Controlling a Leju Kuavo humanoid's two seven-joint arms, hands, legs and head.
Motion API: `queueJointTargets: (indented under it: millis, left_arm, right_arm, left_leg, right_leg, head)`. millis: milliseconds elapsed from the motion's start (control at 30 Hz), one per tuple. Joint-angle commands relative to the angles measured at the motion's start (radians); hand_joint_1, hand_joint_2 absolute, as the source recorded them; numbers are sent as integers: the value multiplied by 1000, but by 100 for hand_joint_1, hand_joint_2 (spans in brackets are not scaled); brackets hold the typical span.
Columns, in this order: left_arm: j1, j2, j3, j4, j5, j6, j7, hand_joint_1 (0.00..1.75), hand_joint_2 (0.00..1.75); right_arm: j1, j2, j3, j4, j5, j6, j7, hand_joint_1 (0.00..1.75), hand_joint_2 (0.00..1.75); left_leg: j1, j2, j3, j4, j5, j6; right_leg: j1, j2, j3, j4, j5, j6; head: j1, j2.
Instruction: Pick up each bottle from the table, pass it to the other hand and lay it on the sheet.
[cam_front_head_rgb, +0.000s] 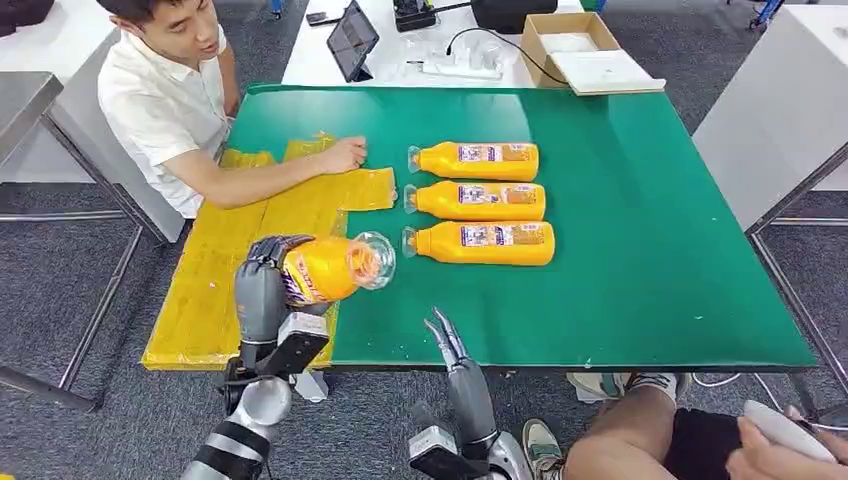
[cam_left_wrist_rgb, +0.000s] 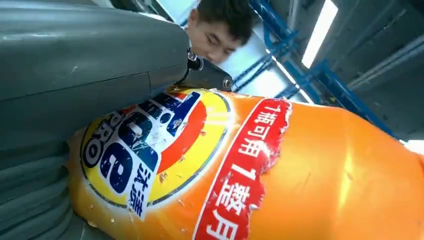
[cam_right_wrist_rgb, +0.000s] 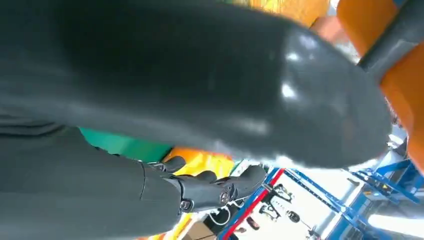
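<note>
Orange plastic identifies the task item: 1 bottle (cam_front_head_rgb: 335, 268) is held by the left hand (cam_front_head_rgb: 262, 285), whose fingers wrap its label end, with the clear cap pointing right. The bottle hangs above the right edge of the yellow sheet (cam_front_head_rgb: 215, 280), where the sheet meets the green bench (cam_front_head_rgb: 640, 260). In the left wrist view the bottle (cam_left_wrist_rgb: 280, 175) lies against the grey thumb cover, label outward.

The right hand (cam_front_head_rgb: 447, 342) stands at the near bench edge, just right of the held bottle and apart from it. Its fingers are straight and spread apart, holding nothing.

Step in hand, as judged: the hand-over looks complete and the lay-down phase is under way. The next move calls for lowering the bottle onto a bare part of the sheet on its side, then releasing the grip without rolling it.

3 more bottles (cam_front_head_rgb: 480, 201) lie on their sides in a column at bench centre, caps pointing left, well apart from both hands.

A person (cam_front_head_rgb: 165, 105) sits at the far left with 1 hand resting on the far part of the sheet. Beyond the bench stand a white table with a tablet (cam_front_head_rgb: 352, 40) and an open cardboard box (cam_front_head_rgb: 570, 45). The floor is grey carpet.
</note>
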Motion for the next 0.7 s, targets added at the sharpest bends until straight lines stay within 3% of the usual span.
queueJointTargets:
  millis: [33, 233, 700]
  left_arm:
    - [-188, 26, 65, 297, -298, 0, 177, 175, 175]
    - [-483, 74, -56, 769, -463, -97, 402, 175, 175]
    - [-486, 69, -61, 778, -473, -103, 414, 175, 175]
  right_arm:
    - [6, 46, -74, 2, -51, -4, 13, 0, 0]
    - [14, 79, -31, -26, -92, 10, 9, 0, 0]
    - [19, 76, -27, -33, -96, 11, 11, 0, 0]
  left_leg:
    - [1, 0, 4, -1, -1, -2]
    - [1, -3, 2, 0, 1, -2]
    - [1, 1, 1, 0, 1, -2]
  right_leg:
    - [1, -2, 4, -1, -2, -2]
    - [1, -5, 3, 0, -1, -2]
    - [1, 0, 1, 1, 0, -2]
  head:
    - [0, 0]
    - [1, 0]
    - [0, 0]
